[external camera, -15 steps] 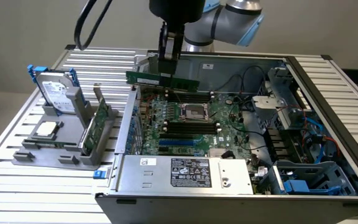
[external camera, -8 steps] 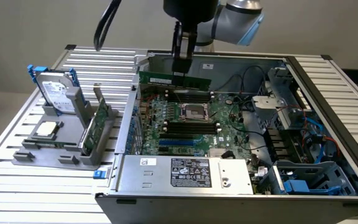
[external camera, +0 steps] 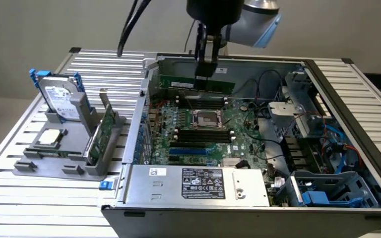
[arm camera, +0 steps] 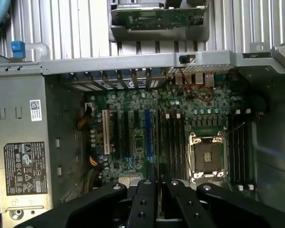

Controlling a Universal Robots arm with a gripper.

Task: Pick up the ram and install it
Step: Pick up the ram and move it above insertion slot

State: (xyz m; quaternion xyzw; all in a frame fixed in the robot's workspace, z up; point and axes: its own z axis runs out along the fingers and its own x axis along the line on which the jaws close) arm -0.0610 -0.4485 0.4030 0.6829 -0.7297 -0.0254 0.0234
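The ram, a long, thin green circuit-board stick with a row of dark chips, is held in the air by the black jaws. The jaws are clamped on its top edge, near the middle and a little toward the exterior view's right. The stick is not on the white slatted desk. It hangs inside the open grey metal computer case, close to the case's far wall and above the green motherboard.

The picking up looks done, and the step in hand is judged to be the putting in. The ram is not yet seated in any of the long black slots that lie beside the square silver socket.

For the ram to be put in, its bottom edge would have to be lined up right over one slot and kept level. It would then have to be pushed straight down, so that both ends go in together.

The ram is stood on its long edge, with its flat faces upright. Its long axis runs from the exterior view's left to its right, along the far wall of the case. This is judged to be about the same way the slots run.
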